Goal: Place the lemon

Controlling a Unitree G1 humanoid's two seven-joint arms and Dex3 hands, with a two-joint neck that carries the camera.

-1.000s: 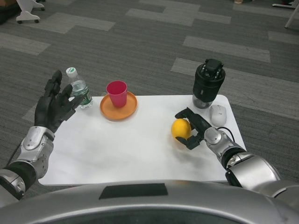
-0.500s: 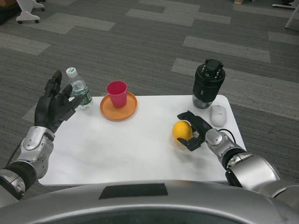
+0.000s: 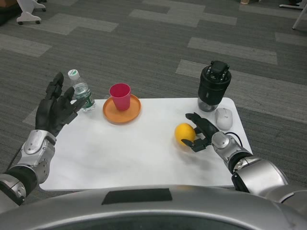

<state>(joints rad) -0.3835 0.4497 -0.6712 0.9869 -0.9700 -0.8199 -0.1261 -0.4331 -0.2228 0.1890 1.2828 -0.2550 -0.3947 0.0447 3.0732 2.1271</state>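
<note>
The middle and near part of the worktop (image 3: 129,153) lies bare, wide enough for a robot hand to cross. Along the far edge stand a water bottle (image 3: 81,92), an orange plate (image 3: 122,109) carrying a red cup (image 3: 120,96), a black blender (image 3: 213,86) and a white mouse (image 3: 223,118).

**Both hands open, one raised, one low**

The left hand (image 3: 56,109) is raised at the left edge, palm forward, fingers spread wide. The right hand (image 3: 203,132) lies low at the right, fingers apart and curved, its silver forearm angling toward the near right.
</note>
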